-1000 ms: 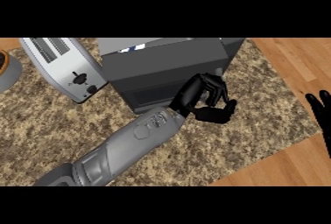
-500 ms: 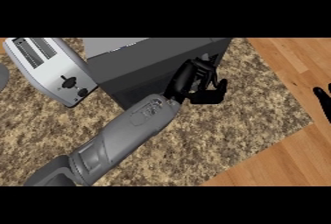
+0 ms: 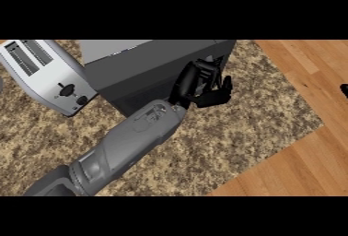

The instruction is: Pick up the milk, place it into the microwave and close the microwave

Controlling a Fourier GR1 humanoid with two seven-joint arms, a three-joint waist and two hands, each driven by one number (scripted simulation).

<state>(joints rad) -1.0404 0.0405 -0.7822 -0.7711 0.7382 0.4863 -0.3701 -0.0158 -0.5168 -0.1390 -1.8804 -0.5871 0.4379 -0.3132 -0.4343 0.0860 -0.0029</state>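
Speckled brown stone makes up the counter (image 3: pixel 224 138), and a wooden floor (image 3: pixel 306 161) shows at the right side of the head view. On the counter sits the dark grey microwave (image 3: pixel 146 69); its top is cut off by the picture's edge. A silver toaster (image 3: pixel 44 73) stands just beside it on the left. The left hand (image 3: pixel 200 87) is against the microwave's right front corner, with its fingers curled. It holds nothing. The milk cannot be seen anywhere. Only a tiny black bit of the right hand (image 3: pixel 345 90) peeks in at the right edge, so its fingers are too hidden to make out.
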